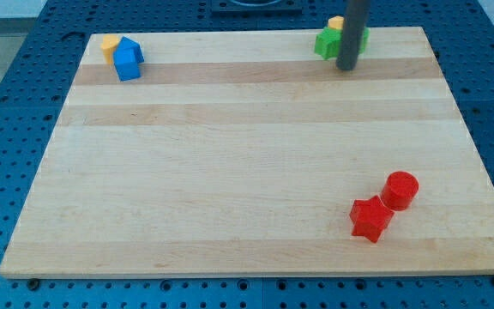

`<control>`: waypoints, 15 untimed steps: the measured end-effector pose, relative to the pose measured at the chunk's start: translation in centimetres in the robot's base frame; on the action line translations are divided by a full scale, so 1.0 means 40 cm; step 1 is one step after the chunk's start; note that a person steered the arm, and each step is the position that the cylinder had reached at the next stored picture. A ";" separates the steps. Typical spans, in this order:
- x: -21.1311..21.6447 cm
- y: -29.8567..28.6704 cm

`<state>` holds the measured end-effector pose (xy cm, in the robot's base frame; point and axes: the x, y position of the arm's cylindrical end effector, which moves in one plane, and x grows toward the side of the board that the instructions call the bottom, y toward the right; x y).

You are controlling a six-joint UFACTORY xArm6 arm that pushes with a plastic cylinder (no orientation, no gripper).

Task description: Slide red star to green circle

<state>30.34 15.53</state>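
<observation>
1. Blue block [128,60] touches a yellow block [109,44] at the wooden board's [230,172] top left.
2. My tip [346,66], a bare rod with no pincer, rests against the green block [328,42], top right.
3. Red star [370,218] touches the red cylinder [400,190], bottom right.

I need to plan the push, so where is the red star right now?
The red star sits near the view's bottom right of the board, touching the red cylinder up to its right; my tip is far off at the view's top.

Green block [327,42] half hidden behind rod [352,30]; shape unclear. Orange block [336,22] behind it, mostly covered. Rod top cut off.
</observation>
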 end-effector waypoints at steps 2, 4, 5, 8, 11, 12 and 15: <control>0.242 0.165; 0.516 0.174; 0.617 0.181; 0.716 -0.206; 0.697 -0.249; 0.696 -0.222; 0.670 -0.164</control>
<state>57.13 8.96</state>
